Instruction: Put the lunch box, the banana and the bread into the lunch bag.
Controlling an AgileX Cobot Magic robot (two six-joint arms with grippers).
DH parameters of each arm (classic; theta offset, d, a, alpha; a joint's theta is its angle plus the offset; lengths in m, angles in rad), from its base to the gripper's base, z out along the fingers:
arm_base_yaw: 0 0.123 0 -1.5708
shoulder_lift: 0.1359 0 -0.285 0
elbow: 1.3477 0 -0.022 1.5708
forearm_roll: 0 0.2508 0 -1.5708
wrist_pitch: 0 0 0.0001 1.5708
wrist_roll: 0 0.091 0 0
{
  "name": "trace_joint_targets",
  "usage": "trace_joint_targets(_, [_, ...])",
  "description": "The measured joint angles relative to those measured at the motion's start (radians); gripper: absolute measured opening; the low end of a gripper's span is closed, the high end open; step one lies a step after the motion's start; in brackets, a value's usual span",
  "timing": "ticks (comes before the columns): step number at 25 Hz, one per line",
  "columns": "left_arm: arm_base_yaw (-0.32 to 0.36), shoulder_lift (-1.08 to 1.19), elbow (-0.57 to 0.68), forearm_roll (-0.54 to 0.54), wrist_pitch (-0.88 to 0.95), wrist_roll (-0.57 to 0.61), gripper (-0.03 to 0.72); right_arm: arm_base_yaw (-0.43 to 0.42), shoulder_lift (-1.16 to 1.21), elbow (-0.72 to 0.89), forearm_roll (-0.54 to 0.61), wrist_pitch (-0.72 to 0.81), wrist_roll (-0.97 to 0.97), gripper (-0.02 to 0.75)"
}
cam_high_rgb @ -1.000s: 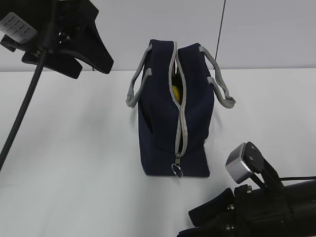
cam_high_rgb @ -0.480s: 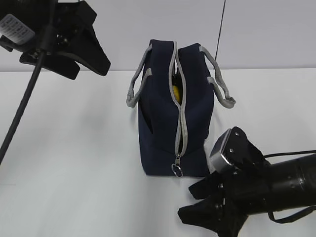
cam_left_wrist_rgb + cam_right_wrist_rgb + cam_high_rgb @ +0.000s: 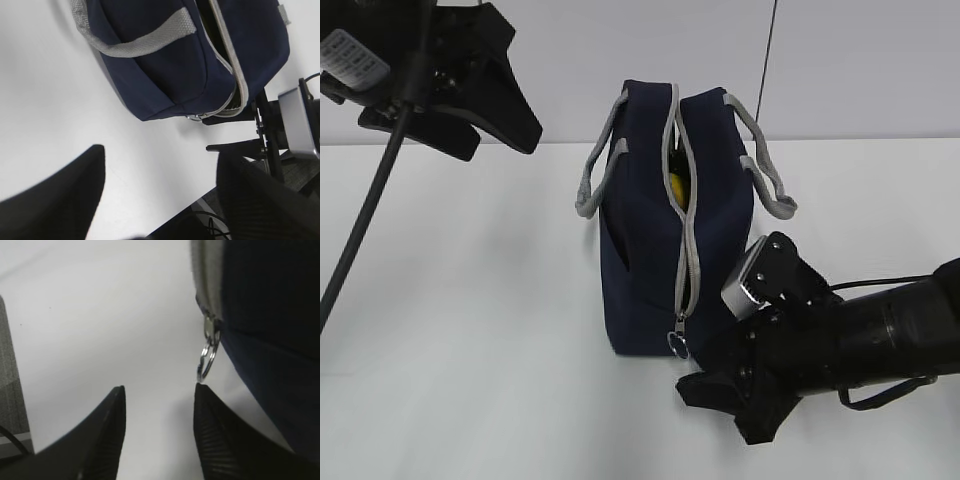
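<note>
The navy lunch bag (image 3: 640,260) stands on the white table with its grey zipper partly open along the top. A yellow bit of the banana (image 3: 675,187) shows through the opening. The lunch box and the bread are hidden. The zipper's ring pull (image 3: 679,344) hangs at the bag's near lower end. My right gripper (image 3: 720,408) is open and empty, low on the table, just in front of the ring pull (image 3: 207,357). In the right wrist view (image 3: 159,387) its right fingertip is just under the ring. My left gripper (image 3: 505,138) is open and empty, raised at the far left; the bag (image 3: 160,75) lies ahead of it.
The bag's two grey strap handles (image 3: 595,180) hang out to its sides. A grey wall stands behind the table, with a thin dark cable (image 3: 767,60) running down it. The table's front edge and a dark floor show in the left wrist view (image 3: 200,220).
My right arm has moved up and left from the bottom right corner to the bag's near end, by the ring pull. The left arm has barely shifted. The bag has not moved.
</note>
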Motion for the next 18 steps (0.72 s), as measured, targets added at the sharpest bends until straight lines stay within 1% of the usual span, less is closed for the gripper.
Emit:
trace_joint_targets(8, [0.0,0.0,0.0,0.0,0.0,0.0,0.477,0.0,0.004,-0.038,0.0,-0.054,-0.005,0.342])
trace_joint_targets(15, [0.0,0.0,0.0,0.001,-0.001,0.0,0.47,0.0,0.057,-0.058,0.002,-0.05,-0.005,0.333])
trace_joint_targets(18, [0.0,0.0,0.0,0.002,-0.001,0.0,0.469,0.0,0.064,-0.068,0.002,-0.035,-0.006,0.269])
